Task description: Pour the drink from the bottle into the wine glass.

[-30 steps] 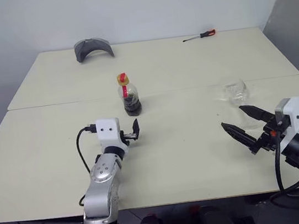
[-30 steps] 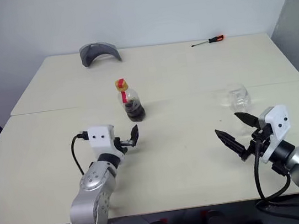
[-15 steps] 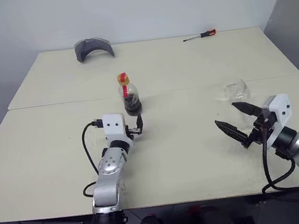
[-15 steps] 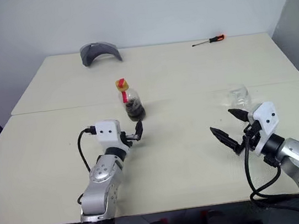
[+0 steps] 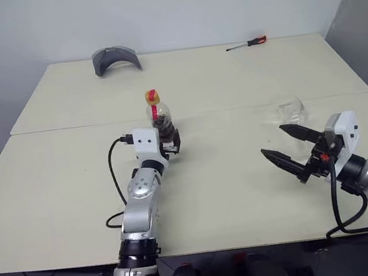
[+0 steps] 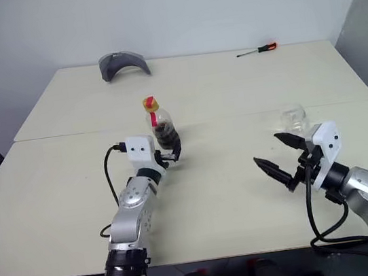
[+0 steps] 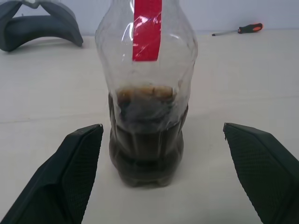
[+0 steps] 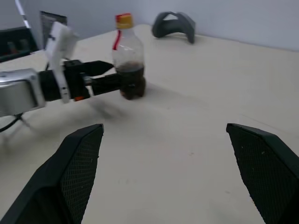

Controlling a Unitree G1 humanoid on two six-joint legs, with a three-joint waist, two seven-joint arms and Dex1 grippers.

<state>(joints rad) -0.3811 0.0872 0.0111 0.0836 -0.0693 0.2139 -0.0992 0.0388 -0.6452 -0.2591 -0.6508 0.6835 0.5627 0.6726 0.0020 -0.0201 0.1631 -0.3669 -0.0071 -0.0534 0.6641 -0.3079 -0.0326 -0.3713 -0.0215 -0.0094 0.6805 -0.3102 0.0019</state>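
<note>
The bottle (image 5: 158,114) stands upright mid-table: clear, red label strip, yellowish cap. The dark drink (image 7: 147,149) fills its lower part. My left gripper (image 5: 171,144) is open right at the bottle's base, and in the left wrist view one black finger (image 7: 70,177) shows on each side of the bottle without touching it. The wine glass (image 5: 290,111) is a faint clear shape on the table at the right. My right gripper (image 5: 272,139) hovers open just in front of the glass and holds nothing.
A grey curved object (image 5: 114,58) lies at the table's far left. An orange-handled screwdriver (image 5: 246,44) lies at the far right. A seam (image 5: 66,129) runs across the table behind the bottle. A grey wall panel (image 5: 358,10) borders the right side.
My left gripper has moved forward up to the bottle, so its open fingers now flank the base. My right gripper has turned a little and edged left, still open.
</note>
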